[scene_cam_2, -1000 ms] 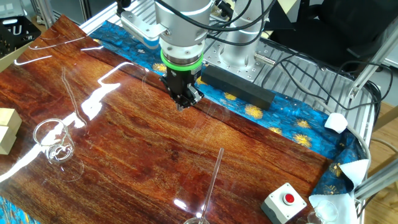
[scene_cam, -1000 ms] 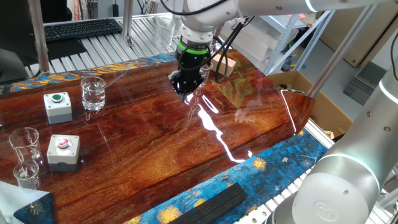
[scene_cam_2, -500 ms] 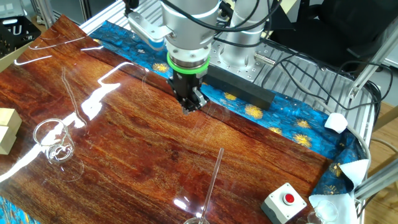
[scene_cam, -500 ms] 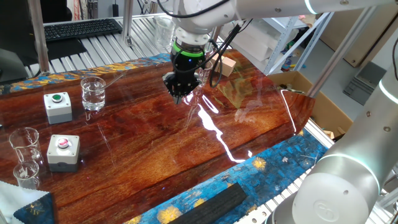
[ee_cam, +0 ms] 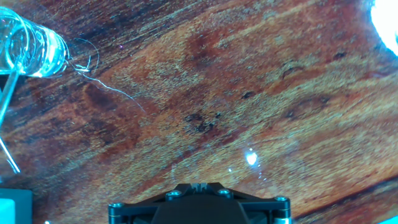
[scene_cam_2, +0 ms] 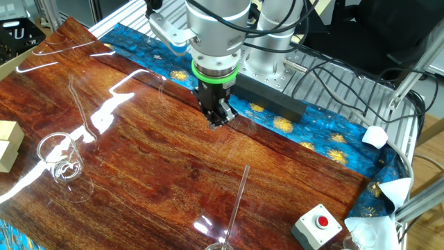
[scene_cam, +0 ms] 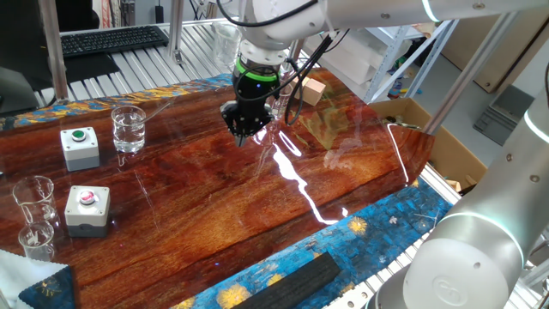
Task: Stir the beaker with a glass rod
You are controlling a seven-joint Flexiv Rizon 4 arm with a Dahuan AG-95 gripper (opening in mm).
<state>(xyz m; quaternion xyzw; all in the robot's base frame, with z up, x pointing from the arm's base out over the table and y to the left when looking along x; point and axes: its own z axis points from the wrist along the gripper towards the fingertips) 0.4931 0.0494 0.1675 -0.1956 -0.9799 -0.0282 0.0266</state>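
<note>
At the left of the table (scene_cam: pixel 214 215), the rod (scene_cam_2: pixel 238 196) stands slanted in a tall glass (scene_cam: pixel 129 129), its upper end leaning free above the rim. It is thin and shows mostly as a glint.

In the middle, the tool (scene_cam: pixel 241 137) hangs pointing straight down over bare wood, clenched on nothing and well apart from the glass.

To the right, the beaker (scene_cam_2: pixel 59 158) sits near a wooden block (scene_cam: pixel 313 90), with no rod in it.

The step in hand looks like fetching the rod. To do it well, the fingers must part before arriving and come in from above the glass. They should close across the rod's free upper length, clear of the rim, and gently, since it is slippery and brittle. Lifting along its slant should avoid tipping the glass.
</note>
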